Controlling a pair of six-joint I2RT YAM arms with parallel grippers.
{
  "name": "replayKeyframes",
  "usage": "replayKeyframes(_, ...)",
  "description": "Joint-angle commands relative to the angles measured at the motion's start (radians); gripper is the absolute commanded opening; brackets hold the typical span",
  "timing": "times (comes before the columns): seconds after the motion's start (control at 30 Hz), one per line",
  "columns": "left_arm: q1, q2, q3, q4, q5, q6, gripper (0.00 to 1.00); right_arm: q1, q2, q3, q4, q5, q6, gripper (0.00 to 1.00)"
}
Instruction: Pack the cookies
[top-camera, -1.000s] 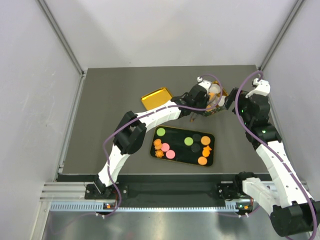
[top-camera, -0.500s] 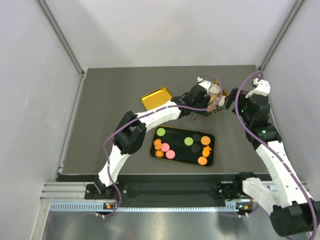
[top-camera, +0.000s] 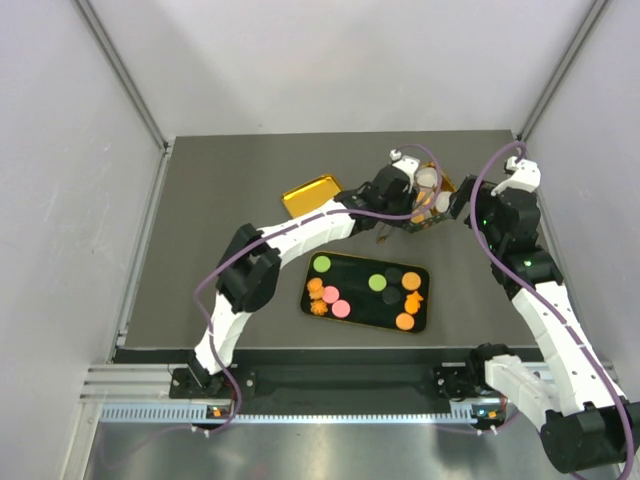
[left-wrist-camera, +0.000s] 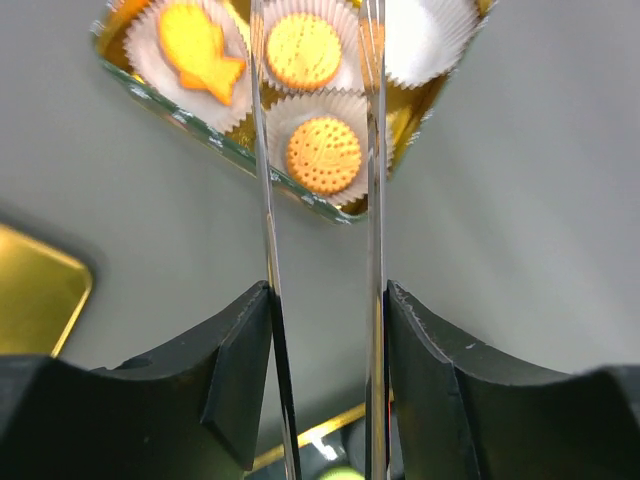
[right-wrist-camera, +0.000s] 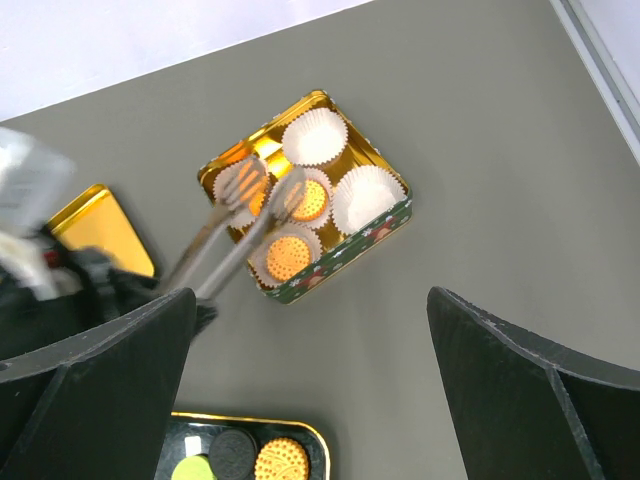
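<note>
1. The gold tin (right-wrist-camera: 386, 221), upper centre of the right wrist view, holds paper cups (right-wrist-camera: 312, 137), some with cookies (right-wrist-camera: 287, 257).
2. The black tray (top-camera: 350, 268), centre of the top view, carries more cookies.
3. The left gripper (left-wrist-camera: 327, 295) clamps tongs (left-wrist-camera: 375, 200) over the tin; the right gripper (right-wrist-camera: 312, 300) has its fingers spread.

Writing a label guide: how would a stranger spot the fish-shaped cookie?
On the dark table, find the gold tin lined with white paper cups. Along one edge, beside two round cookies, sits the fish-shaped cookie: unlike them, it has a tail and fins.
</note>
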Motion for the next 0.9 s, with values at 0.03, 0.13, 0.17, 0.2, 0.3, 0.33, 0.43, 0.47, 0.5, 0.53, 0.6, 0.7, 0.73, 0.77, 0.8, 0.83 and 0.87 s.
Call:
replayKeyframes(0.03, -0.002, -0.24, -0.078, 0.044, 0.004, -0.055, 0.51, -0.016, -0.014, 0.013, 0.021, -0.003, -0.012, 1.0)
replayKeyframes(0.13, -0.002, -0.326, -0.155, 0.003, -0.003, -0.082, 0.49, -0.017, -0.011, 0.013, 0.022, -0.007, -0.009, 1.0)
replayKeyframes(0.17, -0.002, -0.375, -0.202, -0.032, -0.008, -0.085, 0.49, -0.016, -0.011, 0.013, 0.021, -0.01, -0.009, 1.0)
replayKeyframes(0.2, -0.002, -0.401, -0.233, -0.048, -0.02, -0.087, 0.48, -0.016, -0.01, 0.013, 0.022, -0.012, -0.009, 1.0)
replayKeyframes(0.3, -0.002, -0.541, -0.398, -0.092, -0.046, -0.089, 0.48, -0.016, -0.001, 0.015, 0.022, -0.015, -0.01, 1.0)
replayKeyframes(0.33, -0.002, -0.576, -0.441, -0.103, -0.051, -0.093, 0.48, -0.016, 0.006, 0.015, 0.025, -0.019, -0.009, 1.0)
replayKeyframes(0.43, -0.002, -0.704, -0.585, -0.192, -0.066, -0.11, 0.49, -0.016, 0.018, 0.013, 0.036, -0.03, -0.004, 1.0)
replayKeyframes(0.47, -0.002, -0.762, -0.639, -0.227, -0.065, -0.116, 0.49, -0.017, 0.022, 0.013, 0.037, -0.033, -0.004, 1.0)
replayKeyframes(0.5, -0.004, -0.791, -0.664, -0.274, -0.066, -0.128, 0.49, -0.016, 0.026, 0.012, 0.039, -0.038, -0.001, 1.0)
replayKeyframes(0.53, -0.004, -0.823, -0.69, -0.298, -0.068, -0.145, 0.49, -0.016, 0.03, 0.012, 0.042, -0.042, -0.003, 1.0)
replayKeyframes(0.6, -0.002, -0.911, -0.756, -0.33, -0.063, -0.162, 0.49, -0.016, 0.035, 0.012, 0.044, -0.045, 0.0, 1.0)
replayKeyframes(0.7, -0.004, -0.991, -0.804, -0.414, -0.03, -0.184, 0.5, -0.016, 0.041, 0.012, 0.045, -0.05, 0.002, 1.0)
replayKeyframes(0.73, -0.005, -1.003, -0.808, -0.455, -0.027, -0.197, 0.51, -0.016, 0.042, 0.012, 0.047, -0.053, 0.0, 1.0)
replayKeyframes(0.77, -0.005, -1.026, -0.823, -0.471, -0.017, -0.199, 0.5, -0.016, 0.041, 0.01, 0.047, -0.053, 0.003, 1.0)
replayKeyframes(0.8, -0.005, -1.035, -0.83, -0.486, -0.019, -0.202, 0.5, -0.014, 0.041, 0.01, 0.047, -0.055, 0.003, 1.0)
replayKeyframes(0.83, -0.005, -1.044, -0.834, -0.514, -0.019, -0.213, 0.51, -0.016, 0.041, 0.01, 0.047, -0.055, 0.002, 1.0)
replayKeyframes(0.87, -0.005, -1.057, -0.842, -0.522, -0.016, -0.216, 0.5, -0.016, 0.041, 0.01, 0.045, -0.053, 0.003, 1.0)
